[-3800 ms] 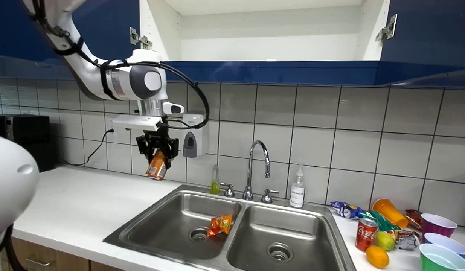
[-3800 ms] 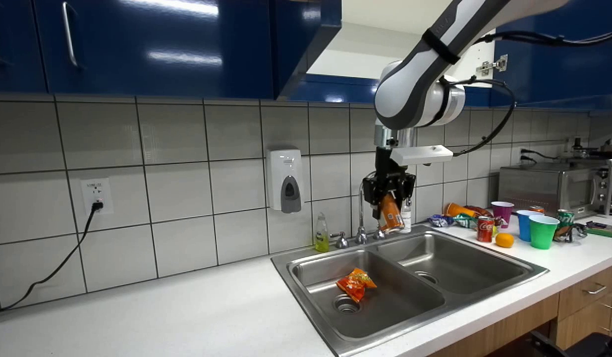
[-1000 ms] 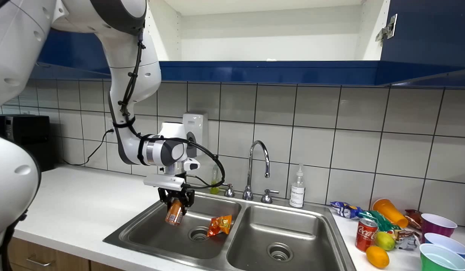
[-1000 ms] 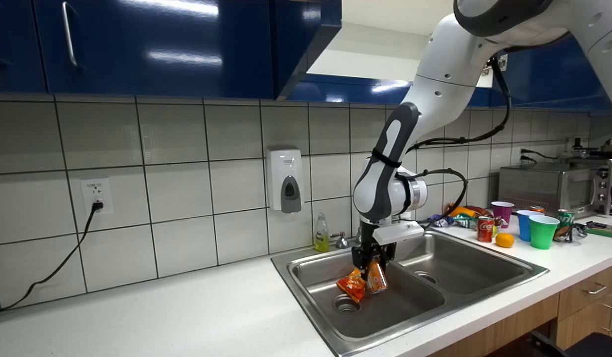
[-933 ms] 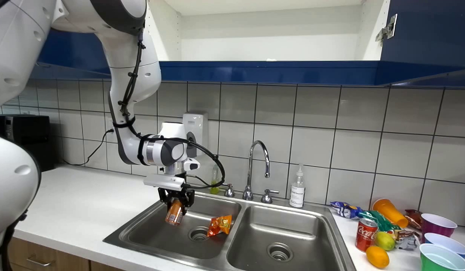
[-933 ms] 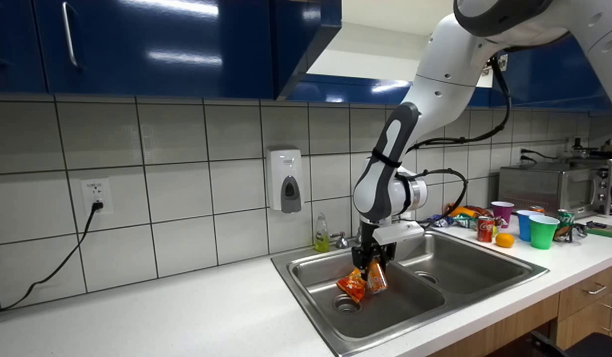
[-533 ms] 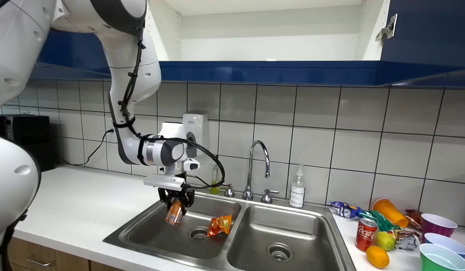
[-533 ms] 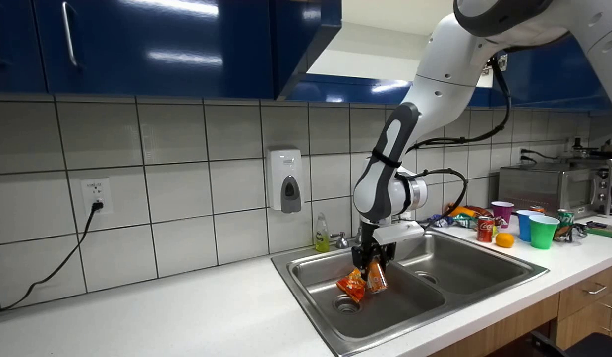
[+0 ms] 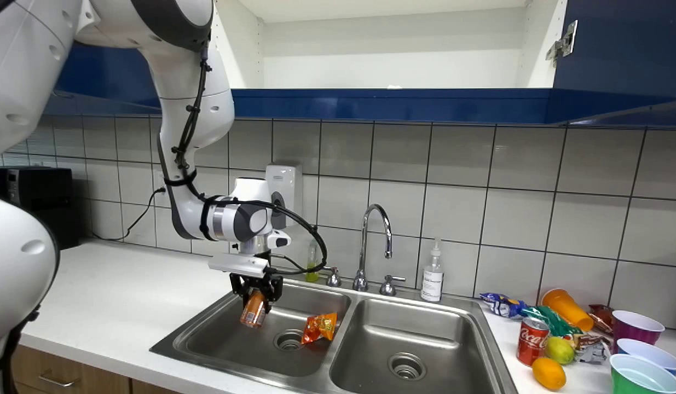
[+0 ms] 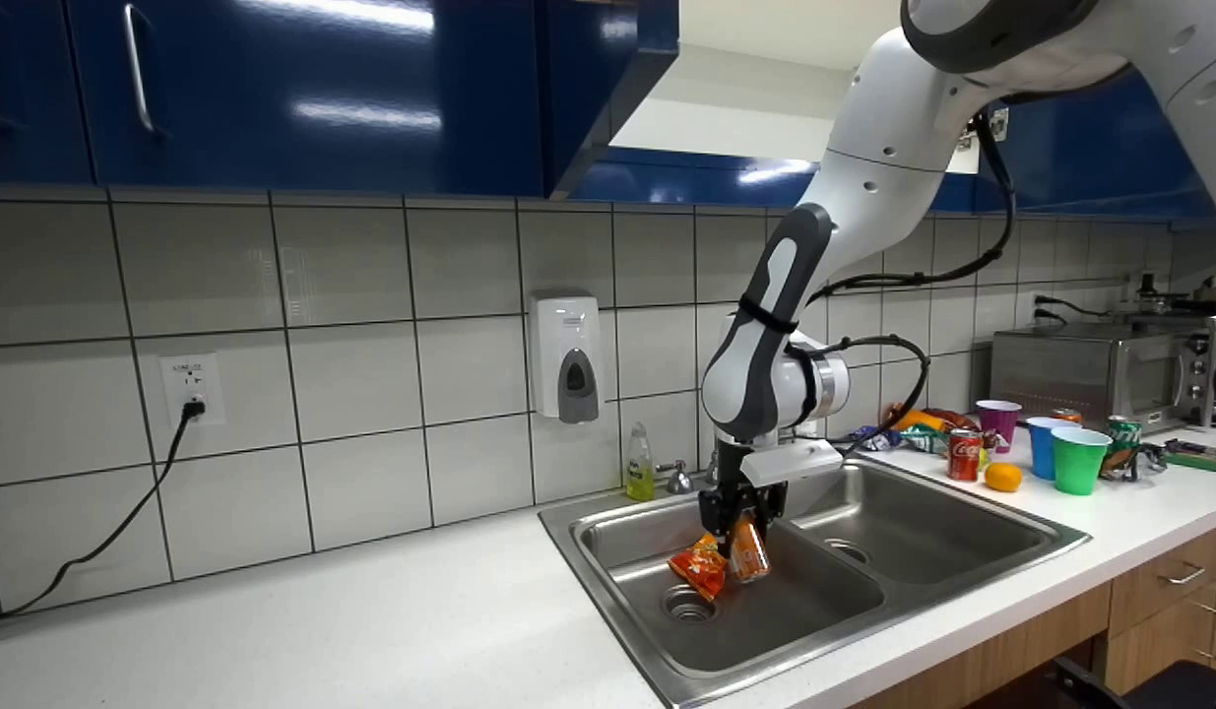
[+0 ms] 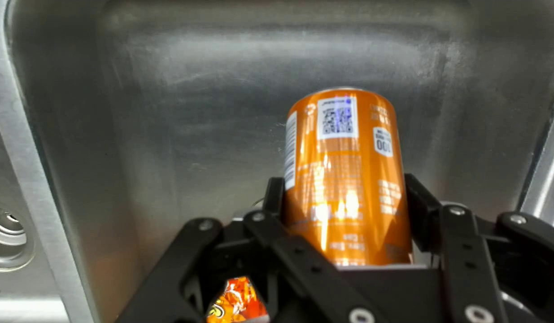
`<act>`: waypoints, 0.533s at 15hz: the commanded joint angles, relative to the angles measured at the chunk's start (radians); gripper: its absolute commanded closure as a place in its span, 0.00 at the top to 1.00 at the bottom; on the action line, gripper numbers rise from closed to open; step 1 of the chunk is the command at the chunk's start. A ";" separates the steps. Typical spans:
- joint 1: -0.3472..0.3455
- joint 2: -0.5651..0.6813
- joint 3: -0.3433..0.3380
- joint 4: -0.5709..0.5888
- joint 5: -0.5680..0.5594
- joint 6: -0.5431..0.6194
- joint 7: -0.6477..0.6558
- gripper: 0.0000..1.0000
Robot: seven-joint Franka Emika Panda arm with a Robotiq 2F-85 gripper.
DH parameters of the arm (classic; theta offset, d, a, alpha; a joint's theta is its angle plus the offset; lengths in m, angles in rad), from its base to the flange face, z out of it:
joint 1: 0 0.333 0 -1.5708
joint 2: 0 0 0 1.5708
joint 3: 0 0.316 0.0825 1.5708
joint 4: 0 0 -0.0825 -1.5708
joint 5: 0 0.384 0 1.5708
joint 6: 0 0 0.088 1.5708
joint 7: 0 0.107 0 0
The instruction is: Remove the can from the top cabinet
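The orange can (image 9: 253, 312) is tilted over or in the sink basin on the soap-dispenser side; it also shows in an exterior view (image 10: 749, 553) and in the wrist view (image 11: 344, 175). My gripper (image 9: 255, 302) points down and is shut on it, with one finger against each side in the wrist view (image 11: 342, 193). I cannot tell whether the can touches the basin floor. The top cabinet (image 9: 392, 104) stands open above, with its white interior showing and no can visible in it.
A red-orange snack bag (image 9: 319, 327) lies in the same basin near the drain. The faucet (image 9: 365, 246) rises behind the sink (image 9: 338, 361). A red Coke can (image 9: 532, 340), cups, fruit and wrappers stand on the counter. A wall soap dispenser (image 10: 566, 359) hangs behind.
Since about four seconds ago the arm has come down from above the counter into the basin, still holding the orange can. Over the last second nothing has visibly moved.
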 commanded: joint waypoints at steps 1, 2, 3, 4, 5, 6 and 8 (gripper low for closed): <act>0.011 0.011 -0.012 0.004 -0.017 0.024 0.017 0.39; 0.013 0.017 -0.015 0.004 -0.020 0.035 0.019 0.39; 0.017 0.024 -0.019 0.006 -0.024 0.044 0.020 0.39; 0.020 0.030 -0.022 0.007 -0.027 0.056 0.019 0.39; 0.028 0.038 -0.031 0.008 -0.033 0.067 0.022 0.39; 0.035 0.046 -0.039 0.009 -0.040 0.082 0.025 0.39; 0.046 0.062 -0.051 0.007 -0.049 0.117 0.025 0.39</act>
